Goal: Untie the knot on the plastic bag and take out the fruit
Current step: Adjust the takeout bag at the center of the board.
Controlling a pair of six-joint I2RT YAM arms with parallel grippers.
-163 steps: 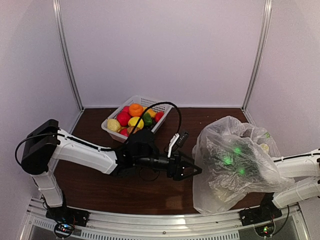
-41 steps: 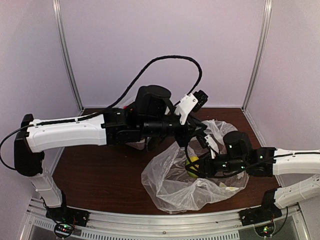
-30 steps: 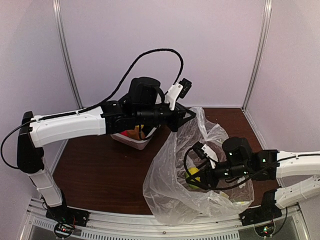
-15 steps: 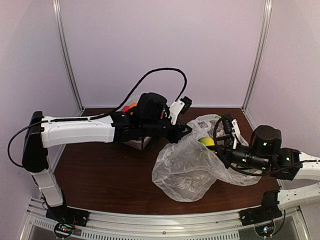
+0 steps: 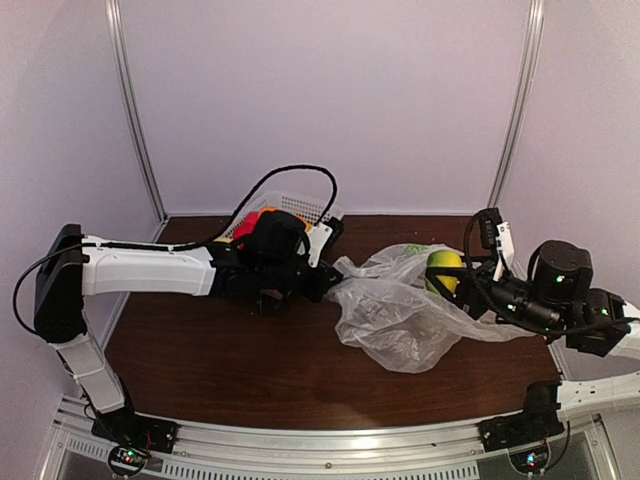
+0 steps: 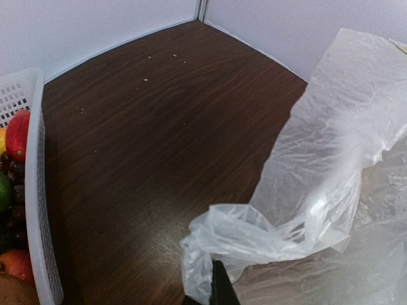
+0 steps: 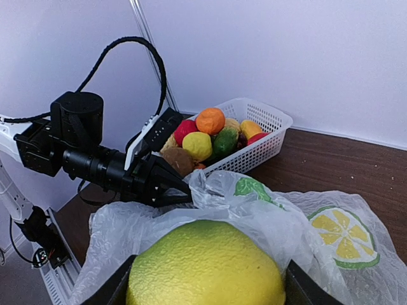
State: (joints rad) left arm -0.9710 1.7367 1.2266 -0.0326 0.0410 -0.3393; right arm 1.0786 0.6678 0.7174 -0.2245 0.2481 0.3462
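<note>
The plastic bag (image 5: 395, 318) lies slumped and open on the brown table, its clear film printed with lime slices (image 7: 343, 232). No knot is in view. My left gripper (image 5: 327, 285) is shut on the bag's left edge (image 6: 216, 244), well above the table. My right gripper (image 5: 447, 272) is shut on a yellow-green round fruit (image 7: 206, 267), which it holds above the bag's right side. The fruit fills the gap between the two black fingers (image 7: 114, 289). Whether any fruit is still inside the bag cannot be seen.
A white lattice basket (image 7: 267, 136) with several fruits stands at the back left, just behind my left arm (image 5: 150, 272). Its wall also shows in the left wrist view (image 6: 38, 190). White walls close the back and sides.
My right gripper has risen out of the bag with the yellow-green fruit and moved right. My left gripper has closed on the bag's edge and moved left, and the bag has collapsed.
</note>
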